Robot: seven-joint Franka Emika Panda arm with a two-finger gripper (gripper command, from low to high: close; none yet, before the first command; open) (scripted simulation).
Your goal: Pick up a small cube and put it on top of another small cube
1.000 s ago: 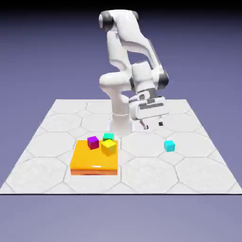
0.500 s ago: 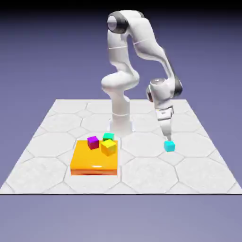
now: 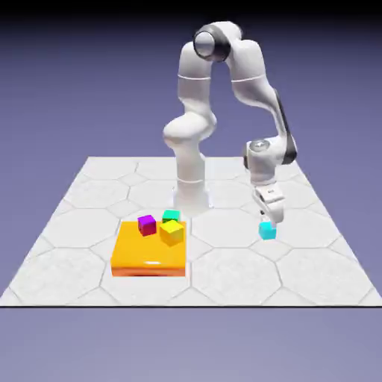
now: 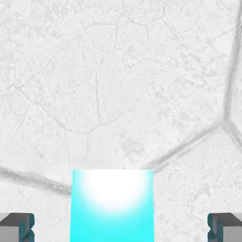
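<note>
Gripper (image 3: 267,221) hangs directly over the cyan cube (image 3: 267,231), jaws spread wide and gripping nothing; in the hand view the cube (image 4: 112,205) sits centred between the two grey fingertips (image 4: 17,226), clear of both. Cube rests on the white hexagon-tiled table (image 3: 246,276), just below the tool. Green cube (image 3: 171,216) lies well off toward the exterior view's left, on the orange slab (image 3: 145,257) beside a purple cube (image 3: 147,224) and a yellow cube (image 3: 171,233).
</note>
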